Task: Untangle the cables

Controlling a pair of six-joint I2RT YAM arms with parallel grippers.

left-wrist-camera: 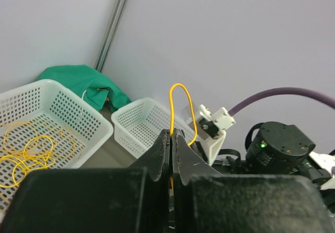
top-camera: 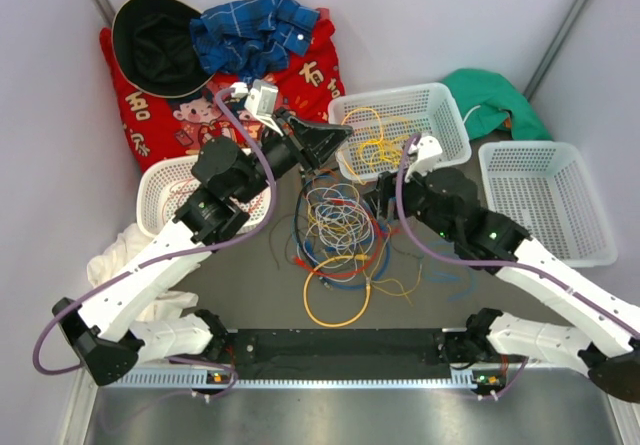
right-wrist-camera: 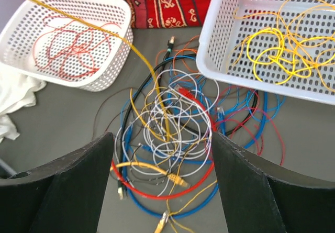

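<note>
We find left jaws clenched on yellow cable (left-wrist-camera: 170, 107), right jaws released above tangle (right-wrist-camera: 167, 123); close right jaws on that yellow cable.

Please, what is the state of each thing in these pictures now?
Left gripper: fingers shut on a yellow cable.
Right gripper: fingers open, empty.
Tangle of cables: mixed colours, not separated.
Middle basket: holds yellow cables.
Left basket: holds red cables.
Right basket: nothing inside.
</note>
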